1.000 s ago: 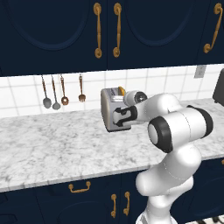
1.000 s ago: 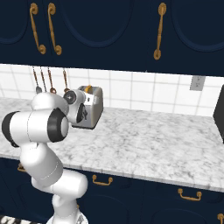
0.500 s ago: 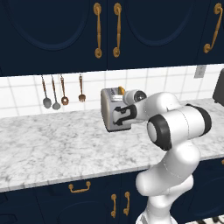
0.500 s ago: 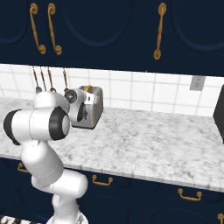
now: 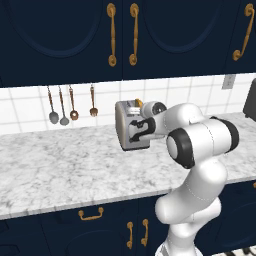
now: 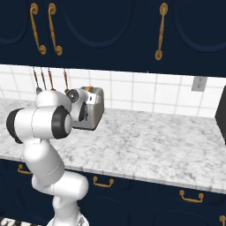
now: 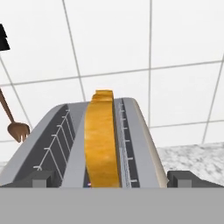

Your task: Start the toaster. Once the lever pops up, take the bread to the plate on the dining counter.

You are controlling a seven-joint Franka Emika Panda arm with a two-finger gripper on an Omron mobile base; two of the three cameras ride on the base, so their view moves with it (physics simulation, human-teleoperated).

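Hand view: claw (image 7: pixel 109 181) is hovering in front of the toaster (image 7: pixel 140 144), jaws spread wide, gripping nothing.
Bread (image 7: pixel 101 140): standing in the right-hand slot, top poking above it.
Change since a second ago: hand is edging closer along the toaster (image 5: pixel 131 125) on the worktop (image 5: pixel 60 170).
Meaning: lever press probably coming next; toasting not started.

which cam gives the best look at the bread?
Hand view: the bread stands on edge in one toaster slot, golden face and crust plain, seen close from above. Left base view shows just a tan sliver at the toaster's top beside the arm. Right base view shows the same sliver.
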